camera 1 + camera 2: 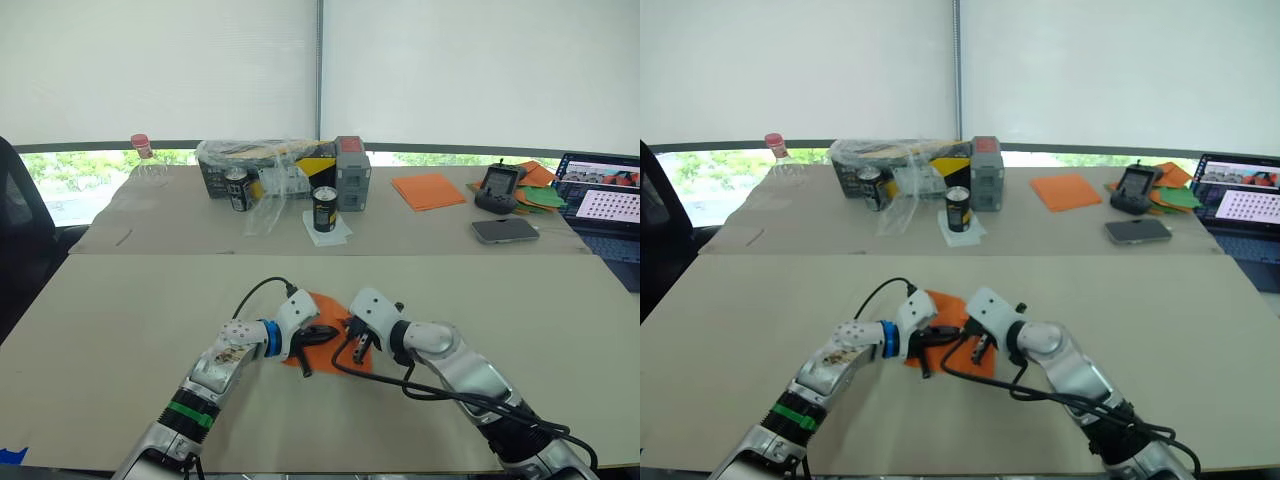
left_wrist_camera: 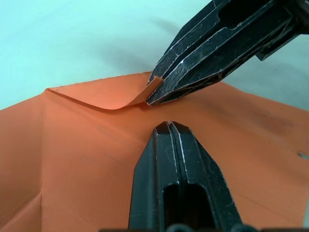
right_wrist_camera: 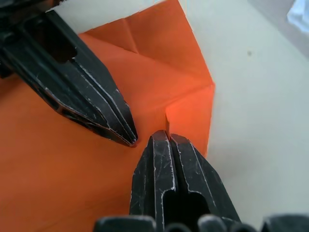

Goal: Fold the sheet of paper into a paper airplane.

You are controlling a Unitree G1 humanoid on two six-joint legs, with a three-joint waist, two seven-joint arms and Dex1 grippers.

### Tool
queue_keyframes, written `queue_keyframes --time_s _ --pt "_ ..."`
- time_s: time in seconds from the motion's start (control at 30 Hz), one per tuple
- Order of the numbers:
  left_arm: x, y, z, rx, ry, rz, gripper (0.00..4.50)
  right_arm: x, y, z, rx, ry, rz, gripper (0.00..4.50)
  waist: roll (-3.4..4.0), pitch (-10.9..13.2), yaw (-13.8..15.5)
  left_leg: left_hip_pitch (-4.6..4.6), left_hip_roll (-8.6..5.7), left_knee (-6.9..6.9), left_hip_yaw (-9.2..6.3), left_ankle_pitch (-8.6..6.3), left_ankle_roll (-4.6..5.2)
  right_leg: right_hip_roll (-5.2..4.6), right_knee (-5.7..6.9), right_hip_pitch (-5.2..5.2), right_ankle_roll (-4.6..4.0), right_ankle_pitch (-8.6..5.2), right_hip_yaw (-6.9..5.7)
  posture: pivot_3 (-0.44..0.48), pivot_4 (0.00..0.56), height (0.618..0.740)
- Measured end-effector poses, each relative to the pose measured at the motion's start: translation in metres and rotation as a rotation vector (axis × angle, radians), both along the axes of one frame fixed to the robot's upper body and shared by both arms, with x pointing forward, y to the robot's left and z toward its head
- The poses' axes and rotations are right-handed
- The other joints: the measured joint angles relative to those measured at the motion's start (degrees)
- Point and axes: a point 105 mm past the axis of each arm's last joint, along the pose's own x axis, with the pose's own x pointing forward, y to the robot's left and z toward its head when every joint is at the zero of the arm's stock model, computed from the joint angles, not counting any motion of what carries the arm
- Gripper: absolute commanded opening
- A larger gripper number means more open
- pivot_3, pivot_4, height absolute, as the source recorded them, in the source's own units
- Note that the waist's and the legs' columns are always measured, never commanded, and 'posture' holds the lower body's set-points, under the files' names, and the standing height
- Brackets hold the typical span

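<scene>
The sheet of paper (image 1: 322, 306) is bright orange and lies on the near table, with creases and a turned-in corner (image 3: 145, 34). My left gripper (image 1: 306, 345) is shut, and its tip (image 2: 169, 125) presses down on the paper's flat middle. My right gripper (image 1: 353, 346) meets it from the opposite side. It is shut on a raised edge of the sheet (image 2: 140, 94), lifting a curled flap, and a thin strip of paper (image 3: 167, 121) shows at its tip (image 3: 164, 137). The two gripper tips are almost touching.
The far table holds a stack of orange sheets (image 1: 428, 190), an orange-and-green paper pile (image 1: 540, 192), two cans (image 1: 324, 209) (image 1: 237, 189), a plastic-wrapped box (image 1: 265, 165), a phone (image 1: 505, 230) and a laptop (image 1: 605, 205). Black cables (image 1: 400, 385) trail from my right arm across the near table.
</scene>
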Motion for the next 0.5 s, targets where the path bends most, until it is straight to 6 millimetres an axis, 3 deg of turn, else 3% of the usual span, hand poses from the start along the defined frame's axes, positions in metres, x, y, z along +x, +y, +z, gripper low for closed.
queue_keyframes --time_s 0.2,0.37,0.5 --pt "0.003 0.002 0.001 -0.016 -0.001 0.019 0.0 0.001 0.001 -0.008 -0.076 -0.107 0.043 0.04 -0.01 0.0 0.0 0.07 0.01 0.03 0.05 0.0 0.0 0.02 0.01 0.08 0.0 0.0 0.0 0.0 0.15 0.74" --pt "0.017 0.021 0.005 -0.073 0.03 0.142 0.0 0.002 0.004 -0.012 -0.092 -0.139 0.064 0.04 -0.02 0.0 -0.4 0.34 0.11 -0.01 0.0 -0.03 0.05 0.12 0.01 0.3 -0.02 -0.02 0.0 0.0 0.15 0.74" --pt "0.029 0.03 0.022 -0.179 0.015 0.233 0.0 0.002 0.001 -0.012 -0.095 -0.146 0.053 0.04 -0.06 0.0 -0.1 0.34 0.08 0.01 -0.08 -0.03 0.05 0.08 -0.02 0.34 -0.02 -0.01 0.0 0.0 0.15 0.74"
